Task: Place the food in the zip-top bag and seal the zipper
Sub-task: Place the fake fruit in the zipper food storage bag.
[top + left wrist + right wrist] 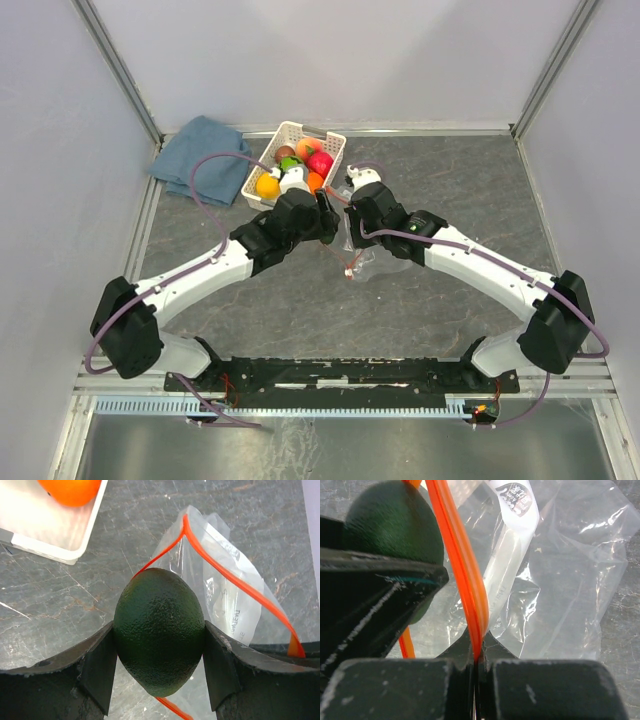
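Observation:
My left gripper [159, 660] is shut on a dark green round toy fruit [159, 630] and holds it right at the open mouth of the clear zip-top bag [225, 600]. The orange-red zipper [235, 582] loops open around the fruit. My right gripper [478, 652] is shut on one side of the zipper strip [462, 565] and holds the mouth up. The dark green fruit also shows in the right wrist view [390, 522], behind the left finger. From the top view both grippers [335, 215] meet over the bag [385, 250]. Other food lies in the white basket [335, 140].
The white slotted basket holds yellow [267, 185], red-pink [320, 163], orange and bright green pieces; its corner and an orange piece [70, 490] show in the left wrist view. A blue folded cloth [200, 160] lies at the back left. Frame posts stand at the back corners.

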